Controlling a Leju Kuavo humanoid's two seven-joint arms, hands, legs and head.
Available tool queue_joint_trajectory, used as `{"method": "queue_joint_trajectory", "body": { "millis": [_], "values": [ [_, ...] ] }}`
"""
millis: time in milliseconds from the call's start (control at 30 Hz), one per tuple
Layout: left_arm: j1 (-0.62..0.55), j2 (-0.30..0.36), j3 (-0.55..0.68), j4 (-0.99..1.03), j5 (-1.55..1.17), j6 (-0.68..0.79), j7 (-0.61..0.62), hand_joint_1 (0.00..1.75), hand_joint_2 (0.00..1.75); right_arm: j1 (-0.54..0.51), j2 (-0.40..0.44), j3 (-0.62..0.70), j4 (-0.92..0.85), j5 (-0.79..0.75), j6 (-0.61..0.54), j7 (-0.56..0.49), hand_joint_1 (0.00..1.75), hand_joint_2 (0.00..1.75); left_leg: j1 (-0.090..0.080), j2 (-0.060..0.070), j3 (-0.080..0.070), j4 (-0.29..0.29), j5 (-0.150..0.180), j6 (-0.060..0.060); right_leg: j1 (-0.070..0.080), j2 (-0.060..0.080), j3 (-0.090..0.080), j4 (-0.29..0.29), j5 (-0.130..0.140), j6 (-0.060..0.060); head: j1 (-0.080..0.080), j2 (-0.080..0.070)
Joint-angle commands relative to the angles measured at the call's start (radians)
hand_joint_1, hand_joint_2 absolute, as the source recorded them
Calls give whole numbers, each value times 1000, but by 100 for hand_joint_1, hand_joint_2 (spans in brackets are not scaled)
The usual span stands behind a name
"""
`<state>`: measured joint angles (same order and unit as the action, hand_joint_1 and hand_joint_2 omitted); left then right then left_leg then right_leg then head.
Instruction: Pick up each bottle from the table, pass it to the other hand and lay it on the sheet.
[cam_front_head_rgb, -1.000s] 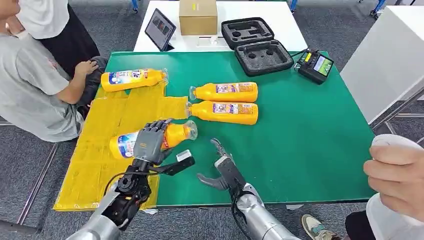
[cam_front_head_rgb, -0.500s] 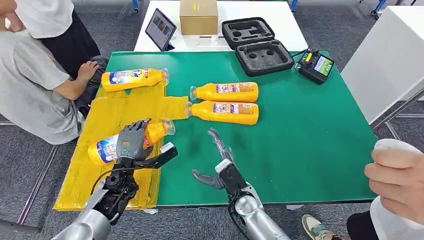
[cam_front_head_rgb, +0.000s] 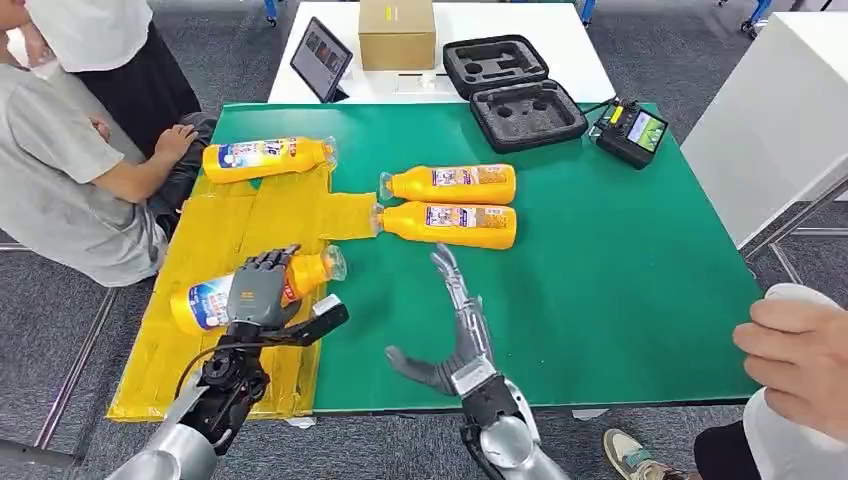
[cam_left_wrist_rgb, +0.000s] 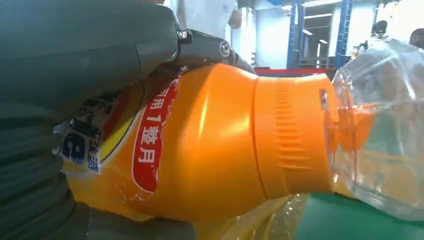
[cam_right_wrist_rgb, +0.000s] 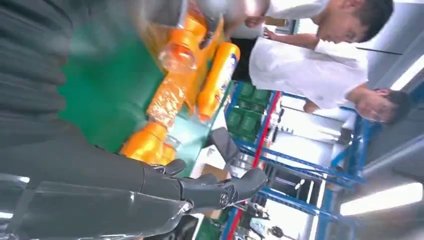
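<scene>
My left hand grips an orange bottle with a clear cap, holding it over the yellow sheet at the table's near left. The left wrist view has the bottle close up inside the hand. My right hand is open above the green table, fingers stretched toward two orange bottles lying side by side mid-table. A further bottle lies at the sheet's far end. The right wrist view catches my right hand and bottles.
Two people are beside the table's left edge, near the sheet. Another person's hand is at the right. A black foam case, a controller, a tablet and a cardboard box stand at the far side.
My left hand has carried the bottle left, away from the right hand and over the sheet. My right hand has risen and reached forward toward the two middle bottles, fingers straightened.
</scene>
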<state>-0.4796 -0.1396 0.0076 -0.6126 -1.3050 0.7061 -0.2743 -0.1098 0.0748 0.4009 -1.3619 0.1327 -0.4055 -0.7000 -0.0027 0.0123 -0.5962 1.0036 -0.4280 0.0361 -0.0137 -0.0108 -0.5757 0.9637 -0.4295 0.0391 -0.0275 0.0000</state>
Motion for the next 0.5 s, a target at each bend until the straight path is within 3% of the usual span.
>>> {"method": "queue_joint_trajectory", "body": {
  "millis": [33,333,433,467,500],
  "values": [
    [-38,9,-6,172,33,-23,-26,175,175,-22,-32,-5,-5,-37,17,2,0,175,1,0,4,-1,-1,-3,1,2,4,0,-1,-2,0,0],
    [-34,21,-21,205,30,-21,-4,175,175,-18,-26,-19,-5,-32,15,2,0,175,0,0,4,-1,0,-2,0,2,3,-1,0,-1,0,0],
    [-32,24,-25,214,29,-19,5,166,175,-18,-24,-27,-3,-32,15,2,0,175,1,1,5,-1,-1,-2,1,3,4,-1,0,-2,0,0],
    [-33,26,-26,221,32,-15,12,147,175,-23,-20,-38,6,-35,19,2,0,175,1,1,5,-1,-1,-2,1,3,4,-1,0,-1,0,0],
    [-36,27,-28,224,32,-13,16,68,175,-25,-20,-42,8,-33,19,2,0,175,0,1,4,-1,0,-2,0,3,3,-1,0,-1,0,0]
  ]
}}
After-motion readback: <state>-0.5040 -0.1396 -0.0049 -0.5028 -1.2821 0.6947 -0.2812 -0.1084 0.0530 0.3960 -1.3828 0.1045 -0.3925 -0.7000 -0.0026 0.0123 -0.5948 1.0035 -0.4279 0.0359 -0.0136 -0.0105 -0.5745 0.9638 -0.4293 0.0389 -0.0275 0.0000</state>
